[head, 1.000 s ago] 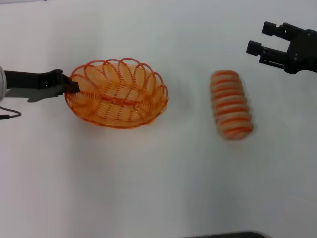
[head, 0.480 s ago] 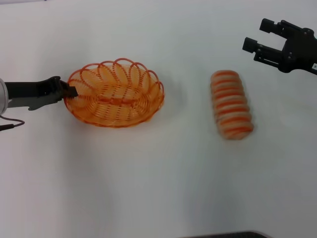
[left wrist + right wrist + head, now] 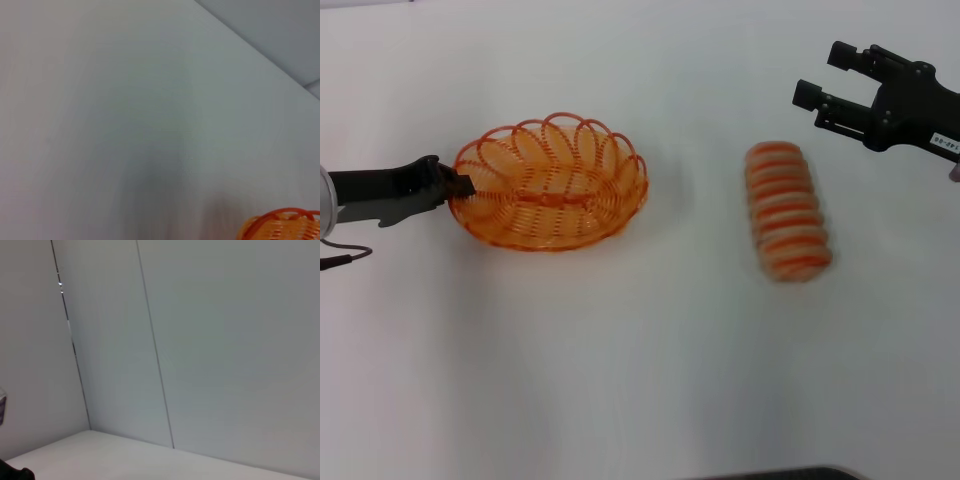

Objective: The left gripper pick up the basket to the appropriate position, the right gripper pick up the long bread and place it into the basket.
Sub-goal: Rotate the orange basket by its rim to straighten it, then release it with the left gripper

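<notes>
The orange wire basket (image 3: pixel 552 182) sits left of centre on the white table in the head view; part of its rim also shows in the left wrist view (image 3: pixel 280 226). My left gripper (image 3: pixel 462 186) is shut on the basket's left rim. The long bread (image 3: pixel 787 210), pale beige with orange stripes, lies to the right of centre. My right gripper (image 3: pixel 824 80) is open and empty, up and to the right of the bread, apart from it.
The white table (image 3: pixel 640 360) stretches wide around both objects. A black cable (image 3: pixel 340 258) lies at the left edge. A dark edge shows at the bottom (image 3: pixel 770 473). The right wrist view shows grey wall panels (image 3: pixel 200 340), with the white table and the dark tip of my right gripper at the bottom.
My left gripper has shifted the basket slightly to the left and farther back. My right gripper has moved left, closer to the bread. The bread has not moved.
</notes>
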You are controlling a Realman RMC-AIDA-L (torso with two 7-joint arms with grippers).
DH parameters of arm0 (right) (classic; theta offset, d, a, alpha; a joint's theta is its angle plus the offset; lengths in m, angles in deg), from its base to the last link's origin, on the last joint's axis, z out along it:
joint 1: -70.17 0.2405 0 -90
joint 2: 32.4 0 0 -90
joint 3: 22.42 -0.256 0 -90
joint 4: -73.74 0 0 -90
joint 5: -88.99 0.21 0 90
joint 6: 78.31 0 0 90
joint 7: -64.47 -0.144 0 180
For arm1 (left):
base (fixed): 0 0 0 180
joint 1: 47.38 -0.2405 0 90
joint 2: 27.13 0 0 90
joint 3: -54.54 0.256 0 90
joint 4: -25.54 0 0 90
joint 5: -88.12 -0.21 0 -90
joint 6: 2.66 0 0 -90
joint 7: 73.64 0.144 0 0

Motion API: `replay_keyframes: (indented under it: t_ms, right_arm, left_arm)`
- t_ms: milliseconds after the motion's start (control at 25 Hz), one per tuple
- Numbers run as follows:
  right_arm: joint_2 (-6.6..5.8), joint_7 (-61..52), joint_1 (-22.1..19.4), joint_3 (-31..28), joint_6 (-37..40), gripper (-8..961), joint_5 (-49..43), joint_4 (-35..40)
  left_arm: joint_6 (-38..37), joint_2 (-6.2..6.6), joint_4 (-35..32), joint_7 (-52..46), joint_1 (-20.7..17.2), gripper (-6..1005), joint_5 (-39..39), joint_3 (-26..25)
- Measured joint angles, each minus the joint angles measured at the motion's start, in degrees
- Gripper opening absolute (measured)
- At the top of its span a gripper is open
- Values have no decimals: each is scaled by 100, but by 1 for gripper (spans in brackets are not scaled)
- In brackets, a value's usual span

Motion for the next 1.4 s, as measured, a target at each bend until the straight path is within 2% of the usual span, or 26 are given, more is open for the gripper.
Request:
replay_keyframes:
  t_ms: [1080, 1400]
  right_arm:
    - [0, 4, 26, 61, -106, 808, -35, -19]
    - [0, -15, 64, 62, -107, 808, -37, -19]
  left_arm:
    - [123, 2, 83, 77, -10, 130, 62, 92]
    - [-229, 37, 40, 460, -21, 294, 149, -35]
